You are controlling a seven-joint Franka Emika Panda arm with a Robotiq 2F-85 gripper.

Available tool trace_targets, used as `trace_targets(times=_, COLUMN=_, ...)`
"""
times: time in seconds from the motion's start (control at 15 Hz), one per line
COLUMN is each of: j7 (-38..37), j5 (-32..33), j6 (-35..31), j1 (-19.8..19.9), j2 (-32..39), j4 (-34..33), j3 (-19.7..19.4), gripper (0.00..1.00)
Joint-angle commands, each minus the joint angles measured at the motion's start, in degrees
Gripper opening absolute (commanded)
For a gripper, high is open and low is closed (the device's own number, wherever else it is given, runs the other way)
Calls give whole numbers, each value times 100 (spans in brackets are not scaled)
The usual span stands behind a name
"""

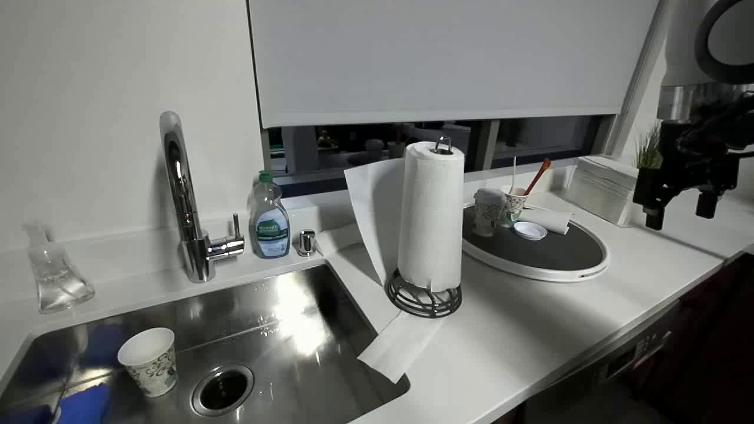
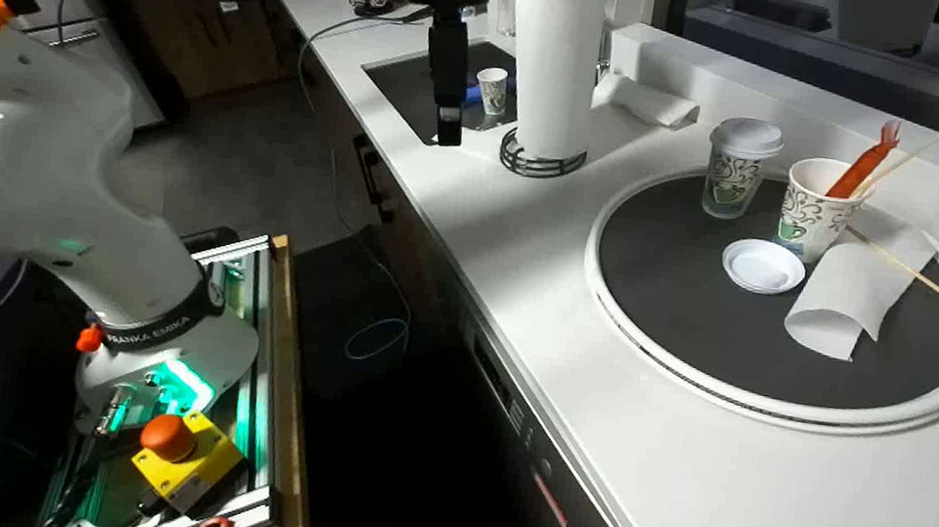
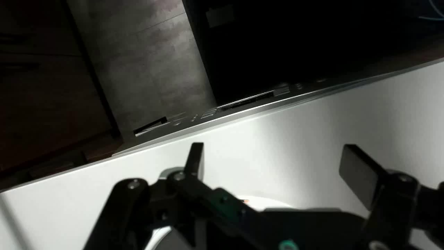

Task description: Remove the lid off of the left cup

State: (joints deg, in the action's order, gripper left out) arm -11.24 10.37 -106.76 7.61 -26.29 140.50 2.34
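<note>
The left cup (image 1: pixel 485 219) is a small lidded cup on the round dark tray. It looks grey in shadow here, and in an exterior view its side (image 2: pixel 731 185) shows a leaf and cup pattern. Its lid (image 2: pixel 747 136) sits on top, also visible in an exterior view (image 1: pixel 490 196). My gripper (image 1: pixel 680 212) is raised above the counter, well apart from the cup. Its fingers (image 3: pixel 274 152) are spread wide with nothing between them in the wrist view. The gripper also shows from the side (image 2: pixel 448 124). Both cup and lid are out of the wrist view.
An open patterned cup (image 2: pixel 813 210) with stirrers stands beside the left cup. A loose white lid (image 2: pixel 763 266) and rolled paper towel (image 2: pixel 861 282) lie on the tray (image 2: pixel 655 338). The paper-towel roll (image 1: pixel 432 215) stands between tray and sink (image 1: pixel 283 365).
</note>
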Motion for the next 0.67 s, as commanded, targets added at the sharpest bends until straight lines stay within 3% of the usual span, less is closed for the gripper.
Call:
trace_targets(times=0.0, j7=-31, j5=35, j6=17, j1=-93, j2=4, j4=-10, j3=-84, gripper=100)
trace_targets(times=0.27, j7=-654, j5=-273, j6=-173, j1=12, j2=230, j4=-176, j3=-153, gripper=100)
trace_targets(times=0.6, j7=-1684, j5=-369, j6=-1018, j1=256, j2=1283, j4=-980, j3=-325, gripper=100)
